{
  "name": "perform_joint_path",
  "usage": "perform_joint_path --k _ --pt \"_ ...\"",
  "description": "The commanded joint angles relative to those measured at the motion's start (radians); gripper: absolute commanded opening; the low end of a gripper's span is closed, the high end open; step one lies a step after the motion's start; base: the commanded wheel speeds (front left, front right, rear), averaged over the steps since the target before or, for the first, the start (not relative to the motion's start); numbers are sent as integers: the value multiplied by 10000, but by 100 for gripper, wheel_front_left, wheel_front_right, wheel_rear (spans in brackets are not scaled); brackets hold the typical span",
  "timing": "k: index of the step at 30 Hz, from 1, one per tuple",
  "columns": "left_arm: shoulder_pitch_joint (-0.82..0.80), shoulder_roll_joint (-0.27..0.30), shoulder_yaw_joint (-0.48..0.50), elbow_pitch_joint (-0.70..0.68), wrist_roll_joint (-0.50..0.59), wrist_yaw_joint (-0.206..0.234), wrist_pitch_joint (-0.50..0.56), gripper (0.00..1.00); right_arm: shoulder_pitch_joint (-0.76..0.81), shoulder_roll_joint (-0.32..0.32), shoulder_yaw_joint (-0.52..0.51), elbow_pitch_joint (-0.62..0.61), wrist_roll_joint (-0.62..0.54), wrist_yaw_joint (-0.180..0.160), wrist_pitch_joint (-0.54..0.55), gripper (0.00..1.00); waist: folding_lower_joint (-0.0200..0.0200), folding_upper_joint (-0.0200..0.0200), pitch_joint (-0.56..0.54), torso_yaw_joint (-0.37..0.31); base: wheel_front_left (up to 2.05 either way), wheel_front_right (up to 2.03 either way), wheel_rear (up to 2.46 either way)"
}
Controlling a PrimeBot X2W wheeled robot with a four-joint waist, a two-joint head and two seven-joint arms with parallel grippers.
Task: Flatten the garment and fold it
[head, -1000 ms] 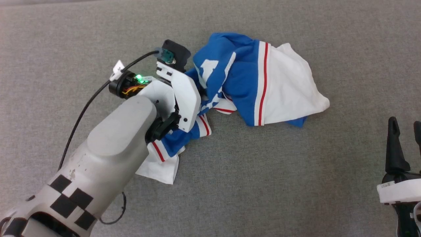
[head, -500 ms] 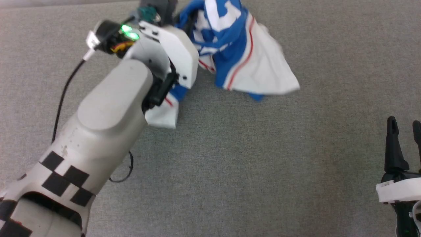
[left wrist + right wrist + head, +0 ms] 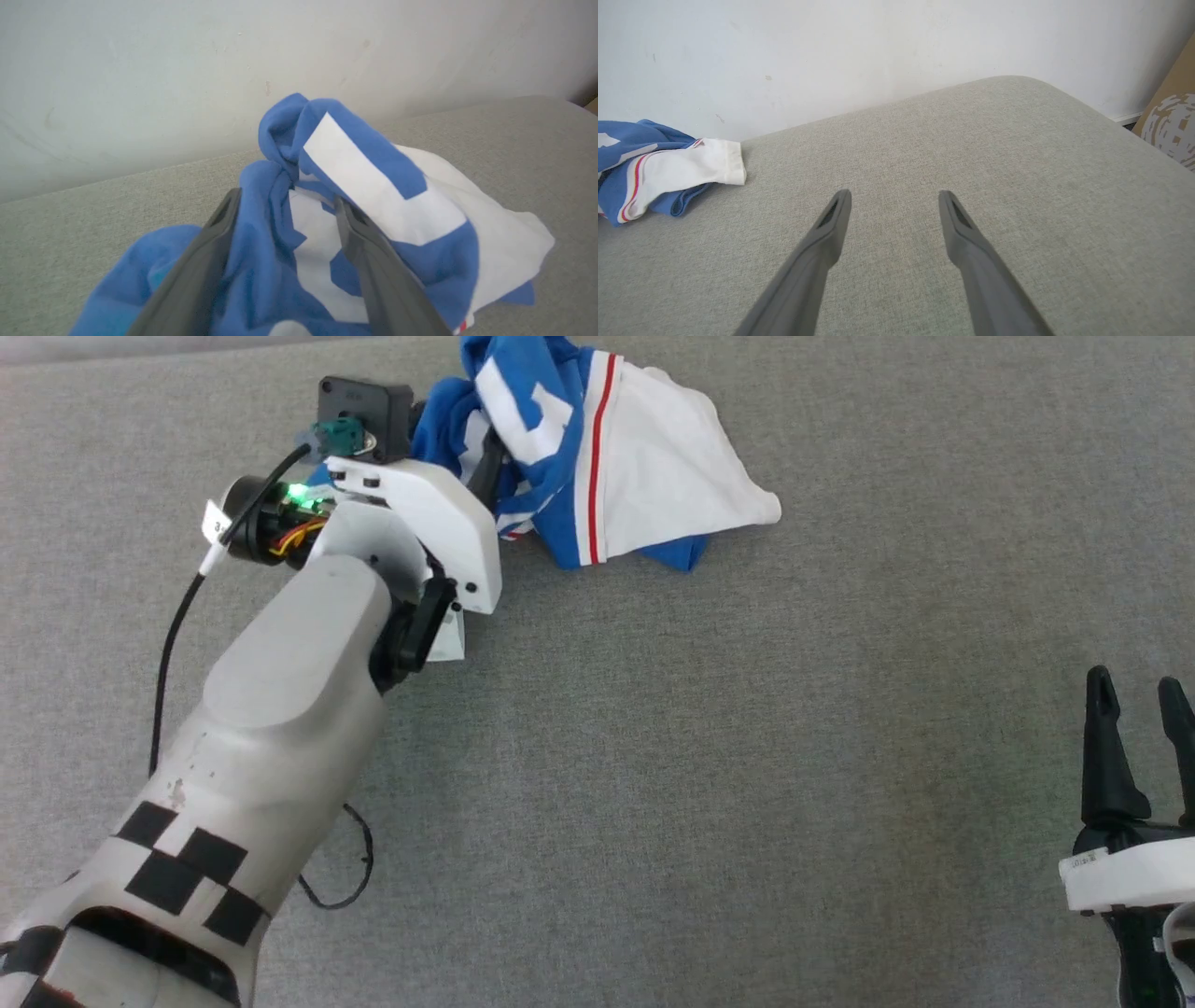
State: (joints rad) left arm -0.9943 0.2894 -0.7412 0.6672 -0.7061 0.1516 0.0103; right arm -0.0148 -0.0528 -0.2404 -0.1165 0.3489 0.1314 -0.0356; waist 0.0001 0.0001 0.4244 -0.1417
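Flattening is the step in hand: the garment [image 3: 644, 476] lies crumpled at the far edge of the mat [image 3: 653, 784], nothing spread yet. My left claw [image 3: 286, 200] stands wide, blue cloth bunched between its fingers, not clamped; next I'd need a hem or shoulder to pull. My right claw [image 3: 1137, 686] hangs open, empty, well apart.

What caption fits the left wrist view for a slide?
Left gripper, open, straddles a bunched fold of the blue-and-white garment on the grey fabric surface, pale wall behind.
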Motion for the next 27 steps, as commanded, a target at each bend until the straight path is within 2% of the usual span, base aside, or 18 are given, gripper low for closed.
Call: perform_joint_path --k 1,2,7,12,15,21,25,27 --pt "-72 -85 113 -41 -33 5 -411 100 43 26 -39 -34 -118 -7 36 100 -1 -1 -62 61 0 0 0" --pt "-72 -85 113 -41 -33 5 -411 100 43 26 -39 -34 -118 -7 36 100 -1 -1 -62 61 0 0 0" --pt "-110 -199 399 -545 82 42 -1881 100 96 26 -52 -69 -165 -7 97 100 -1 -1 -388 234 0 0 0" --pt "603 -104 798 -1875 178 241 -2595 100 271 26 -99 -39 -136 -7 125 100 -1 -1 -849 415 0 0 0" --pt "1639 82 1125 -3228 371 645 -2696 100 398 26 -93 14 -89 -7 124 100 -1 -1 -1114 488 0 0 0" --pt "4663 735 2324 -6788 1935 2026 -2716 100 596 26 -49 114 20 -7 39 100 -1 -1 -1438 571 0 0 0" --pt "7005 813 3124 -8634 2940 2802 -2718 100 682 26 36 191 75 -7 -20 100 -1 -1 -1561 574 0 0 0" --pt "8104 673 3476 -9303 3316 3111 -2718 100 717 26 89 232 95 -7 -44 100 -1 -1 -1616 559 0 0 0"
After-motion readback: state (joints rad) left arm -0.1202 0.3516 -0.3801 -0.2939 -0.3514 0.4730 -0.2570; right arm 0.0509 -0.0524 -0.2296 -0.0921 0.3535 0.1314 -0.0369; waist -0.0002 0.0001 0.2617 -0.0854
